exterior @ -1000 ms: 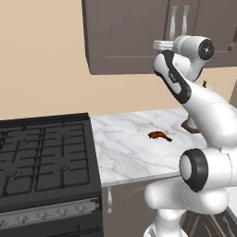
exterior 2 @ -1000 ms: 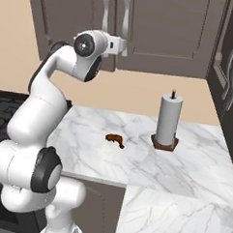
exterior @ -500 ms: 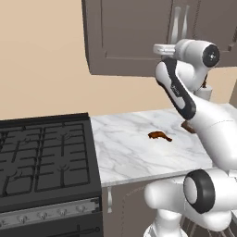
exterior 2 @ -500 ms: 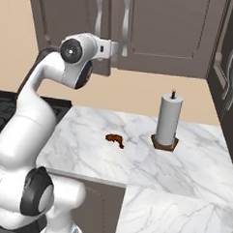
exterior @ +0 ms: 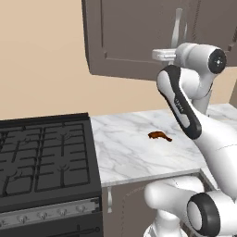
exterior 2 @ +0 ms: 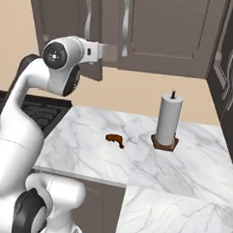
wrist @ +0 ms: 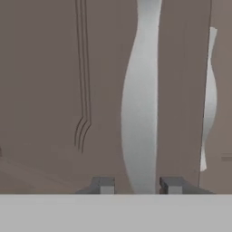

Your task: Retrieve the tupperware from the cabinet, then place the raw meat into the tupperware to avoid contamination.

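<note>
Cabinet (wrist: 54, 90) handle (wrist: 141, 113) sits between hand (wrist: 137, 185) fingertips (seemingly unclamped).

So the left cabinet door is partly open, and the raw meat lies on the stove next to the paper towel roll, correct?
Not quite. The raw meat lies on the marble counter, not the stove; the right base view shows it. The left cabinet door is partly open, and the paper towel roll stands nearby.
</note>
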You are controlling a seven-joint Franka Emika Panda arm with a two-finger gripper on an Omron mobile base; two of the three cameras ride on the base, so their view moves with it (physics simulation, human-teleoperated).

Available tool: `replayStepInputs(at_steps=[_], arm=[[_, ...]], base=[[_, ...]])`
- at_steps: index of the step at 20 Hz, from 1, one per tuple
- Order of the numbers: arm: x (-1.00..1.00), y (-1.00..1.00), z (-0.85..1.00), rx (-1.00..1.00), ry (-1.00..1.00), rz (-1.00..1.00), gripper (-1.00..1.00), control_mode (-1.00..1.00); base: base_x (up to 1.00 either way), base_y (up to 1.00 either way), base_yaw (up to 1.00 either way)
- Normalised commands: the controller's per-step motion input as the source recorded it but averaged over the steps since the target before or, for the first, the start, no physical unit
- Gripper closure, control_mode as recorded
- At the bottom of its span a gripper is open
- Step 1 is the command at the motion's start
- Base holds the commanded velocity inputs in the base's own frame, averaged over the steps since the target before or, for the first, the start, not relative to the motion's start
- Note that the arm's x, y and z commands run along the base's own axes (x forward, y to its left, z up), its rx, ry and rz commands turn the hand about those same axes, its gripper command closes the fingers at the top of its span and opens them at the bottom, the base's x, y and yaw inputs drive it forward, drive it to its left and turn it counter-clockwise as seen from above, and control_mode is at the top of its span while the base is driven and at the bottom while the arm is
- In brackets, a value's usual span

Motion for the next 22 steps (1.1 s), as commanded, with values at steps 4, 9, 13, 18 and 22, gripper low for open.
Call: replayStepInputs(at_steps=[4,9,13,18,22], arm=[[-0.60,0.61,0.18,-0.07,0.03,0.02,1.00,-1.00],[-0.59,0.68,0.12,-0.09,0.02,0.01,1.00,-1.00],[-0.56,0.75,0.03,-0.11,0.00,0.00,1.00,-1.00],[-0.53,0.66,0.00,-0.10,0.00,-0.01,1.00,-1.00],[-0.53,0.72,0.00,-0.11,0.00,-0.05,-1.00,-1.00]], base=[[0.00,0.00,0.00],[0.00,0.00,0.00],[0.00,0.00,0.00],[0.00,0.00,0.00],[0.00,0.00,0.00]])
